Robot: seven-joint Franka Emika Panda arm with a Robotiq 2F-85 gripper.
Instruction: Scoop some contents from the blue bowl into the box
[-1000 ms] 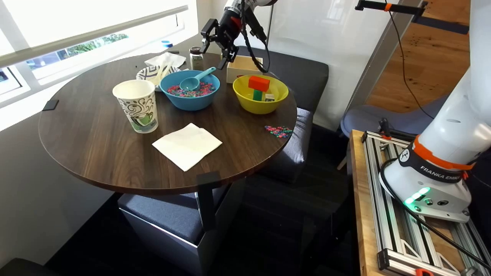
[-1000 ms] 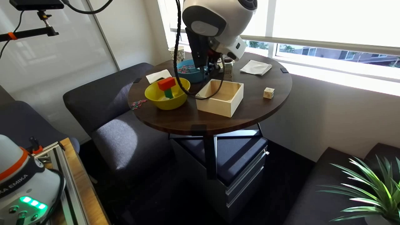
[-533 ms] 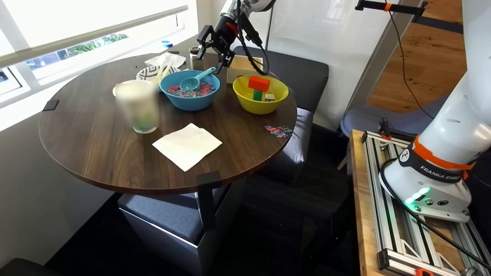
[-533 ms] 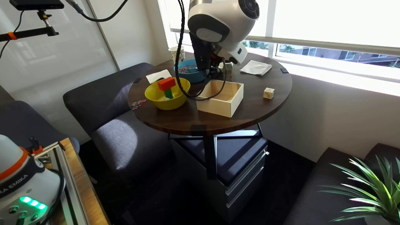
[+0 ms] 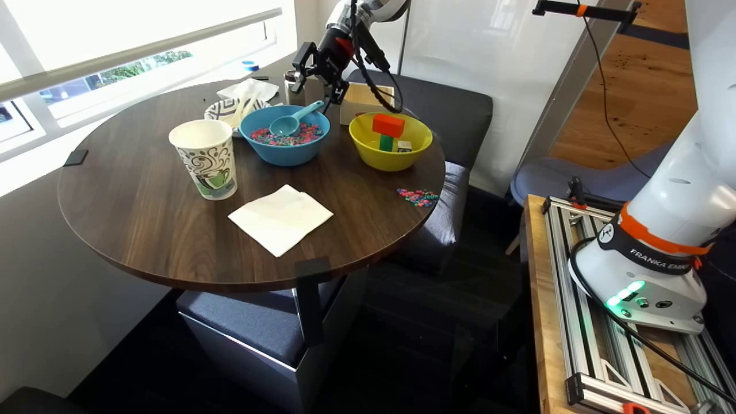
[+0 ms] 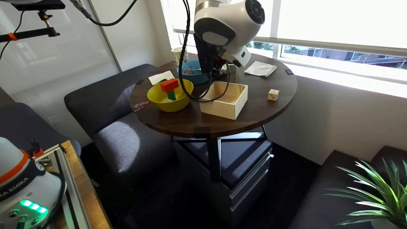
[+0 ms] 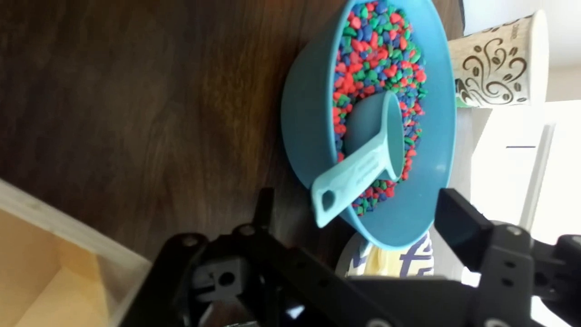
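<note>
The blue bowl (image 5: 284,154) stands on the round table, and it also shows in the wrist view (image 7: 305,113). It holds the contents (image 7: 376,50), small red, green and blue bits. A light-blue scoop (image 7: 352,177) rests in them, its handle over the bowl's rim; it also shows in an exterior view (image 5: 286,125). My gripper (image 5: 313,96) is open and empty, just behind the bowl near the handle end. In the wrist view the handle lies ahead of and between the fingers (image 7: 356,204), apart from them. The tan box (image 6: 219,108) stands beside the bowl, its inside partly visible (image 7: 45,272).
A yellow bowl (image 5: 382,158) with blocks stands beside the box. A patterned paper cup (image 5: 207,167), a patterned bowl (image 5: 218,110) and a jar (image 5: 295,95) stand near the blue bowl. A napkin (image 5: 280,221), spilled bits (image 5: 418,197) and a wooden cube (image 6: 273,94) lie on the table.
My gripper has moved lower and a little toward the window side, closer to the scoop handle. It has begun to close but is still mostly open. The bowl, scoop and box have not moved.
</note>
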